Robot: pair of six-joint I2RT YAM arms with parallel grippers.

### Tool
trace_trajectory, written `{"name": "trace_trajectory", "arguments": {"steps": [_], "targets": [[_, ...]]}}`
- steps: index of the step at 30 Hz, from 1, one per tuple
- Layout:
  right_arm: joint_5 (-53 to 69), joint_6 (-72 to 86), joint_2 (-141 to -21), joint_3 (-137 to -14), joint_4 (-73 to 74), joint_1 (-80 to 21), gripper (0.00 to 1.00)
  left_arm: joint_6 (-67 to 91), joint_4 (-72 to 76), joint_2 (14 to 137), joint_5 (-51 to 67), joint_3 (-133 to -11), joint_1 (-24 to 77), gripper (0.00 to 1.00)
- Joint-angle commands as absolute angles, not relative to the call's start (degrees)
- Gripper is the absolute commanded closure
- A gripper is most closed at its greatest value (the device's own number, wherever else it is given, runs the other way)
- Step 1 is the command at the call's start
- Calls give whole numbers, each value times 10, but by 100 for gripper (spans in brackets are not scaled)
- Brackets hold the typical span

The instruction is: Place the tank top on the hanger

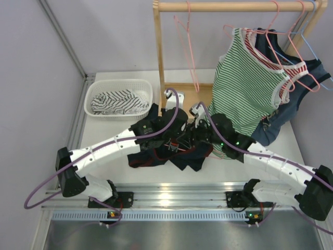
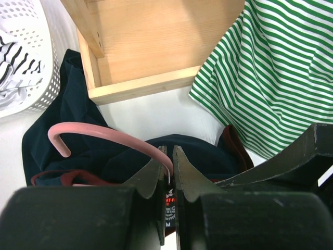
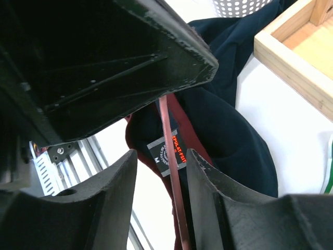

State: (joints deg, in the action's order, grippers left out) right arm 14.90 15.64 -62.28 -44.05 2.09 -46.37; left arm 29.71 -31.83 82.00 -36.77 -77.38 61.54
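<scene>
The dark navy tank top (image 1: pixel 183 159) lies crumpled on the table between the two arms, its maroon trim and neck label showing (image 3: pixel 229 135). In the left wrist view my left gripper (image 2: pixel 169 151) is shut on the pink hanger (image 2: pixel 104 134) just below its hook, with the neck label on the shirt beyond the fingers. The hanger's wire (image 3: pixel 171 161) runs down between the parted fingers of my right gripper (image 3: pixel 161 153), which stands open around it and the maroon neckline. In the top view both grippers (image 1: pixel 171 141) (image 1: pixel 193 139) meet over the tank top and hide the hanger.
A white basket (image 1: pixel 119 82) with striped cloth sits at the back left. The wooden rack (image 1: pixel 158 57) stands behind, its base (image 2: pixel 156 47) close by. On it hang a green-striped top (image 1: pixel 247 88), a plain navy top (image 1: pixel 296 107) and an empty pink hanger (image 1: pixel 190 52).
</scene>
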Motion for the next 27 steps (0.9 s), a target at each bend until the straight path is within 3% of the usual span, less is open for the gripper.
{"name": "trace_trajectory", "arguments": {"steps": [1,7,27], "targets": [[163,153,-622,-471,-24,-455,59,289,-320,805,-380,-805,621,100],[170,156,-620,-473,-25,-453,67,287,-324,803,-381,-810,625,100],[219,146,-650,-514,-2,-447,76,279,-330,797,-384,-821,631,100]]}}
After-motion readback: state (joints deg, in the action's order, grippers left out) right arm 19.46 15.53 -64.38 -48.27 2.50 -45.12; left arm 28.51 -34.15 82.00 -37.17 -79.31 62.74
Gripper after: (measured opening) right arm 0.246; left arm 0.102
